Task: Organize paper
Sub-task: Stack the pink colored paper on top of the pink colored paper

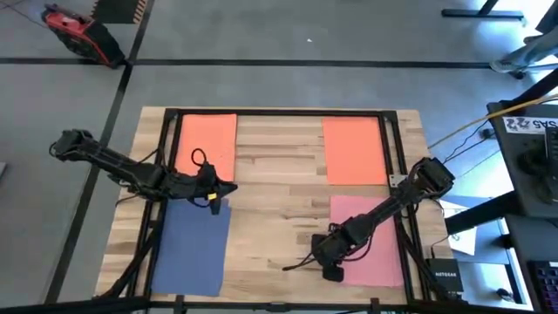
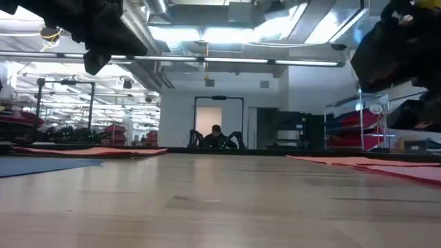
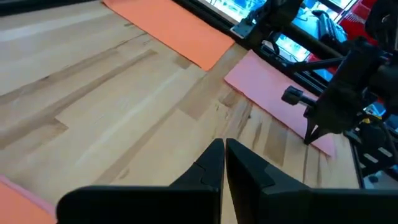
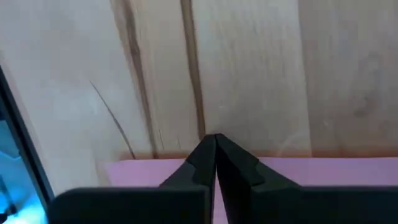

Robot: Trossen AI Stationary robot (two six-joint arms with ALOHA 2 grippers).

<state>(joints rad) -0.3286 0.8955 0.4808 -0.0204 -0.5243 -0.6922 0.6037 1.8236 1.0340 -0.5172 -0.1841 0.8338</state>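
Right claw (image 4: 214, 144), pressed together, sits at the pink paper's (image 4: 323, 180) edge; left claw (image 3: 224, 149), also pressed together, hangs above the counter (image 1: 279, 187) beside the blue paper (image 1: 192, 244).

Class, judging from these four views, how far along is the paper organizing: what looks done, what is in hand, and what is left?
Done: nothing is visibly stacked. Four sheets lie apart: left orange sheet, right orange sheet, blue sheet and pink sheet.
In hand: neither gripper holds paper. The left gripper is shut above the blue sheet's far edge; the right gripper is shut at the pink sheet's edge.
Left: probably gathering all four.
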